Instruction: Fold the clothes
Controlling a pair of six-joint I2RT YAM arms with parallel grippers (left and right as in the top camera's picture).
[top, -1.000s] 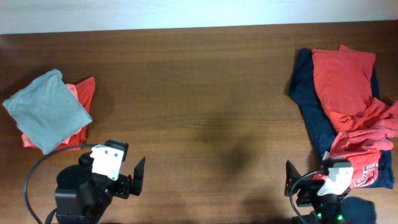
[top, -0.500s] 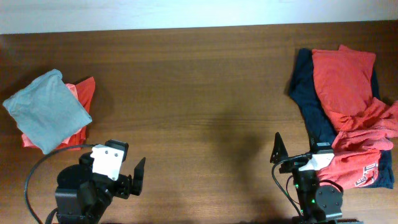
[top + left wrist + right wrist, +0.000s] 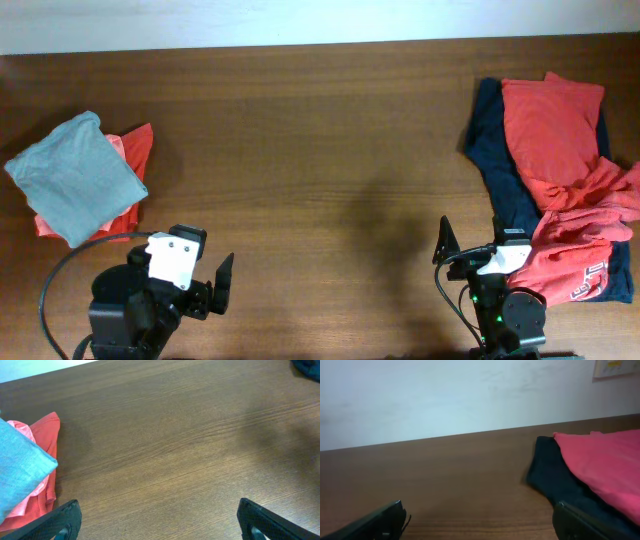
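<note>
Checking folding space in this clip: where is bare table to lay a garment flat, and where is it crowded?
The middle of the table is bare, from the grey folded shirt on the left to the navy garment on the right. Crowded: the right edge, where red clothes heap over the navy one.

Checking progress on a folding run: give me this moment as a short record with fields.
left pile: grey shirt, looks folded, lying on a red garment
right pile: crumpled red shirts over a dark blue garment, not folded
table: brown wood, bare between the piles
left tool: open, holding nothing, over bare wood
right tool: open, holding nothing, at the near end of the right pile
</note>
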